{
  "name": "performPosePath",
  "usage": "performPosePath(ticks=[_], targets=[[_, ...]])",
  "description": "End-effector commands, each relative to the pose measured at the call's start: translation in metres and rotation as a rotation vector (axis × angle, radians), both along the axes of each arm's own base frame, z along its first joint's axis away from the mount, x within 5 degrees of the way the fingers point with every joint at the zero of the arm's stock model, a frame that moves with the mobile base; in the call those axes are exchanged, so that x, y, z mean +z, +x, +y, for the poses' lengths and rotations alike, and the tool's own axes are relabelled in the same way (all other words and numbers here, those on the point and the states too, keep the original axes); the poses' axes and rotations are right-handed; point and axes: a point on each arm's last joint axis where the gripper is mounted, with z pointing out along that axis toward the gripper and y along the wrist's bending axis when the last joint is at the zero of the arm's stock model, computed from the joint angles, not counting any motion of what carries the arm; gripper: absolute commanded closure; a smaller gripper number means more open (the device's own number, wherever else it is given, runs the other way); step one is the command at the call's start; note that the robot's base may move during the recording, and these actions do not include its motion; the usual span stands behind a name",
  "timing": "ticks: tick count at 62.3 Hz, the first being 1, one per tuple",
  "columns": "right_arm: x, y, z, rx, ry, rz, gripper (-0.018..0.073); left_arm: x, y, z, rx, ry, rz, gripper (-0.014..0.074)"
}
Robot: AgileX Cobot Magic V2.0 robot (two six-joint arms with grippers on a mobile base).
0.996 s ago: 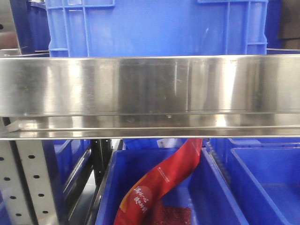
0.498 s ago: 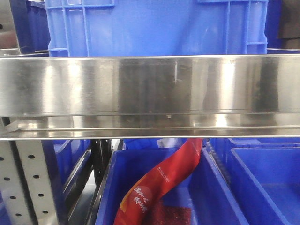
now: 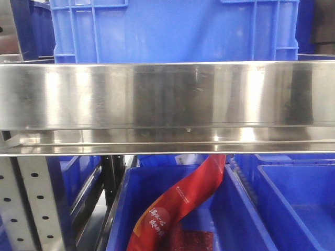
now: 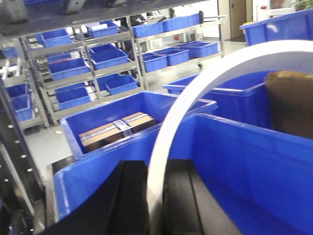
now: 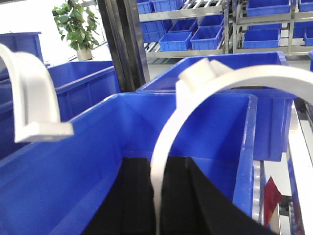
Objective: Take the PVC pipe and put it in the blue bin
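Your left gripper (image 4: 156,169) and right gripper (image 5: 157,169) each have both black fingers (image 4: 122,196) pressed against a curved white PVC pipe (image 4: 205,81) between them

- pvc pipe (image 4: 200,81): plain white, no markings.
- blue bin (image 4: 254,161): solid bright blue inside and out.
- left gripper (image 4: 157,198) and right gripper (image 5: 159,196): black fingers on either side of the white pipe.
- shelf front (image 3: 167,94): silver steel with pale glare streaks and darker vertical bands.
- crate (image 3: 172,29) above the shelf: blue.
- packet (image 3: 180,201): red with white lettering.
- upright post (image 3: 31,204): pale grey, dotted with dark round holes.
- cardboard box (image 4: 98,135): brown, crossed by a white label band.
- plant (image 5: 78,22): green leaves.
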Motion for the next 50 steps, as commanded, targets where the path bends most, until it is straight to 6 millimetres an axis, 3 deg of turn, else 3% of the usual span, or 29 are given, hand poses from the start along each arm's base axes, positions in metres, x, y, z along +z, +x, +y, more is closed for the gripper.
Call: performPosePath(ticks=[1, 16, 38, 50], targets=[[0.005, 0.005, -0.001, -0.02, 0.003, -0.047, 0.0712, 0.008, 0.002, 0.006, 0.024, -0.012, -0.05, 0.0707], [0.002, 0.012, 0.0, -0.033, 0.006, -0.057, 0.0712, 0.008, 0.004, 0.01, 0.037, -0.012, -0.05, 0.0706], [-0.008, 0.02, 0.032, 0.047, -0.033, -0.081, 0.0712, 0.002, 0.007, 0.008, 0.033, 0.0, -0.019, 0.0706], [-0.011, 0.025, 0.033, 0.042, -0.036, -0.082, 0.0712, 0.0, 0.006, 0.004, 0.019, 0.006, -0.005, 0.0706]])
